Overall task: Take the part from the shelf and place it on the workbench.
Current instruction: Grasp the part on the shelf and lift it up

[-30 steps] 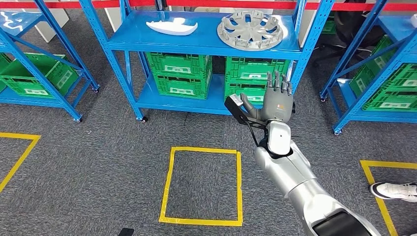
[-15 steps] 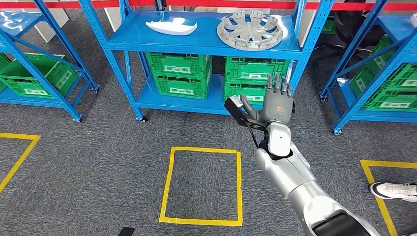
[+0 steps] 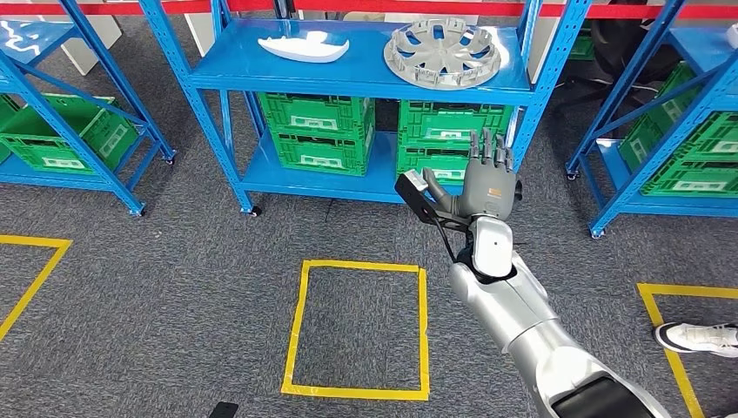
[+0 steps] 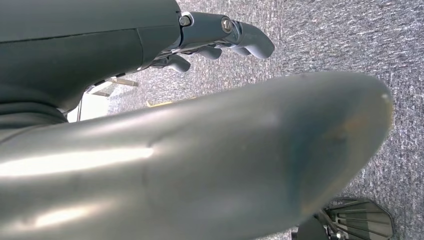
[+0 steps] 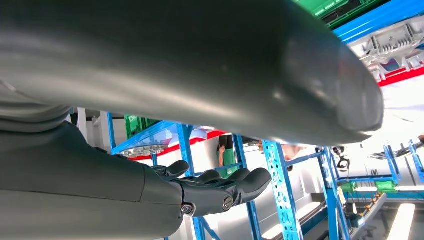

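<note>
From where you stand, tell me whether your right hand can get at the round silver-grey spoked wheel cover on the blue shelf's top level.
Probably yes. The right hand is raised, open and empty, below the wheel cover, which lies flat on the blue shelf with nothing between them. Whether the arm stretches that far is uncertain.

Bright even light, blurred wrist foregrounds

Grey carpet (image 3: 174,261) covers the floor, marked with a yellow tape square (image 3: 358,329) and parts of other yellow outlines at either side. Blue metal racks (image 3: 209,104) stand in a row along the far side, with green plastic crates (image 3: 318,131) on their lower shelves. A red band (image 3: 365,7) runs behind the racks. A white shoe (image 3: 701,338) shows at the right edge.
</note>
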Available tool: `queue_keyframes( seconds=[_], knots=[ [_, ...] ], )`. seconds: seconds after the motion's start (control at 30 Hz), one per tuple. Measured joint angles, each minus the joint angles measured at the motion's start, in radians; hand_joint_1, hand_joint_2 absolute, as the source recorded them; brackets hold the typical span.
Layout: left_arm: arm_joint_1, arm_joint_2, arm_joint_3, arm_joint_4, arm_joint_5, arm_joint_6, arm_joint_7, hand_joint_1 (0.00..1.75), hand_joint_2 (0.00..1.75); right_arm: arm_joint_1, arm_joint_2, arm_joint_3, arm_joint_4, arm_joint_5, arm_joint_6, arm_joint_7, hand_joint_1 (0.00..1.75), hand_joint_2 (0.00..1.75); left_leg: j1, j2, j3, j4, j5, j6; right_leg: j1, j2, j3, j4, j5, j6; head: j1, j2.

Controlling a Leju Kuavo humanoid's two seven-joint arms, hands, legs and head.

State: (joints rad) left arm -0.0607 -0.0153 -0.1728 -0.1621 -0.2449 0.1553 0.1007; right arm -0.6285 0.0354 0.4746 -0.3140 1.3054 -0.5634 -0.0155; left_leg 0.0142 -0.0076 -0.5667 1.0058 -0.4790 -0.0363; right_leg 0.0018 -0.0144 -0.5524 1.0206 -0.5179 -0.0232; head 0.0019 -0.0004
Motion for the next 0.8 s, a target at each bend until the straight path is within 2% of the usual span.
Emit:
queue_keyframes(
  seconds=[0.8],
  knots=[
    [-0.009, -0.006, 0.000, 0.000, -0.007, -0.001, 0.011, 0.00, 0.00, 0.005, 0.012, 0.000, 0.000, 0.002, 0.008, -0.010, 0.00, 0.00, 0.000, 0.000, 0.000, 0.000, 0.000, 0.000, 0.000, 0.000, 0.000, 0.000, 0.000, 0.000, 0.000, 0.000]
  ],
)
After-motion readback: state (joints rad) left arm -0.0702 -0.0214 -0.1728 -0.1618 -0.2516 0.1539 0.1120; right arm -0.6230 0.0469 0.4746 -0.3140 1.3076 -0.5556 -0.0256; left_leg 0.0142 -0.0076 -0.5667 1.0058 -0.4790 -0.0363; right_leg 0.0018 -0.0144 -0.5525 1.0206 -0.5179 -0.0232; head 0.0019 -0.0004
